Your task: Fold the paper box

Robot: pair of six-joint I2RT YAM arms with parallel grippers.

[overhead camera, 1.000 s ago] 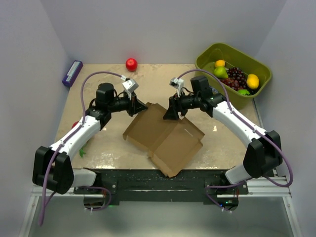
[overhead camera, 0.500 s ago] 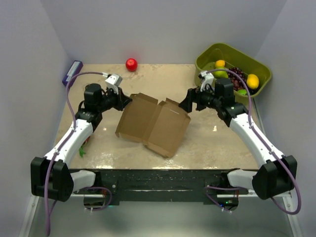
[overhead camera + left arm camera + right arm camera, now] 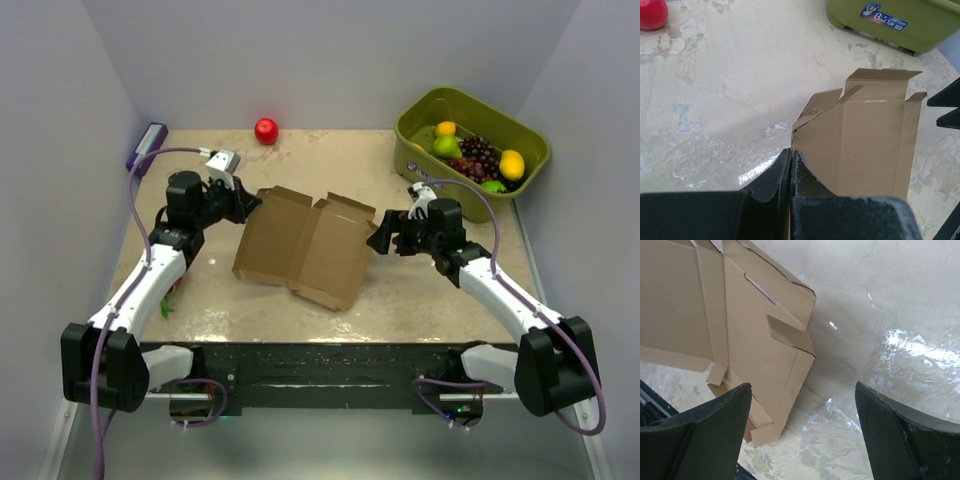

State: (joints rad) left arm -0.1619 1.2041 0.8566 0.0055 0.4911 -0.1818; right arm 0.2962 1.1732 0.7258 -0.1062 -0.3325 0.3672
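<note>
The paper box (image 3: 305, 245) is a flat brown cardboard sheet with flaps, held up unfolded and tilted above the middle of the table. My left gripper (image 3: 247, 203) is shut on its far-left edge. In the left wrist view the thin edge runs into the closed jaws (image 3: 790, 155) and the sheet (image 3: 870, 140) stretches away to the right. My right gripper (image 3: 378, 235) stands open just off the box's right edge, touching nothing. The right wrist view shows its wide-apart fingers (image 3: 802, 387) over bare table, with the box (image 3: 740, 330) at upper left.
An olive-green tub (image 3: 415, 115) with fruit stands at the back right and also shows in the left wrist view (image 3: 890, 20). A red apple (image 3: 266, 130) sits at the back edge. A purple object (image 3: 147, 147) lies at the back left. Walls close in three sides.
The right gripper opened, let go of the box and drew back to its right side. The left gripper pulled the box leftward, and it is still held up at a tilt.
</note>
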